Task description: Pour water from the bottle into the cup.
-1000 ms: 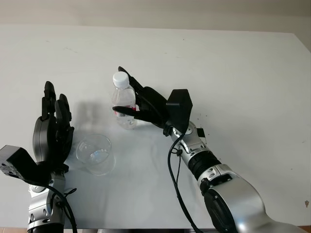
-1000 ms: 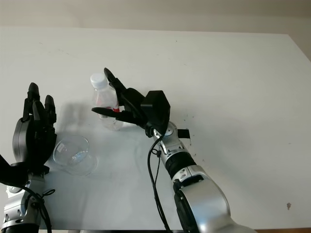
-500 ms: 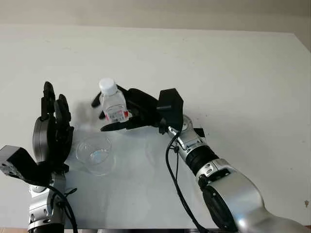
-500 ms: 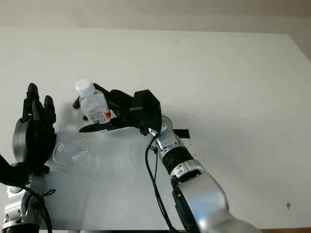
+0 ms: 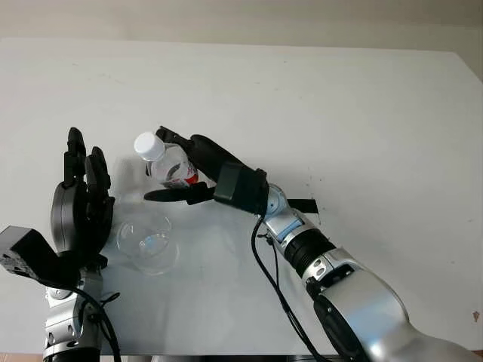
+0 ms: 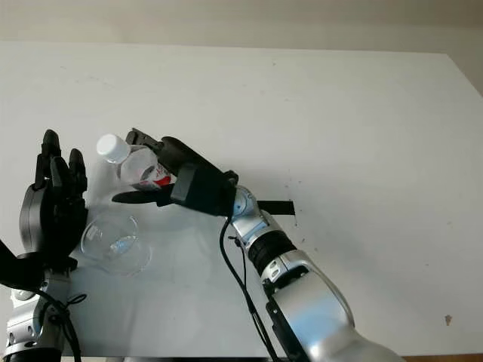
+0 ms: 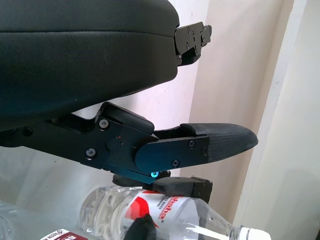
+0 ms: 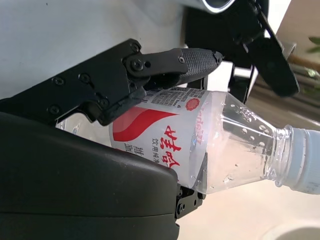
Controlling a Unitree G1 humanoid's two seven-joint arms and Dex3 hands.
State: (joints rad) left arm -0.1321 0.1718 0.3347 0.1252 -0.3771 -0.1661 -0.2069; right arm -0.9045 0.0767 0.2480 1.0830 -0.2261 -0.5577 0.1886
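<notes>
My right hand (image 5: 189,170) is shut on a clear plastic water bottle (image 5: 167,162) with a white cap and a red label, held off the table and tilted with the cap toward the left. The right wrist view shows the fingers (image 8: 170,62) wrapped round the labelled body of the bottle (image 8: 200,137). A clear glass cup (image 5: 148,240) stands on the white table (image 5: 339,113), below and a little left of the bottle's cap. My left hand (image 5: 81,204) is open and stands upright just left of the cup. The bottle (image 7: 165,215) also appears in the left wrist view.
A short black strip (image 5: 303,205) lies on the table to the right of my right forearm. The table's far edge meets a pale wall (image 5: 241,19); its right edge runs off at the upper right.
My right hand closed on the bottle, lifted it off the table and carried it left toward the cup, tilting the cap leftward. The left hand and the cup stayed put.
</notes>
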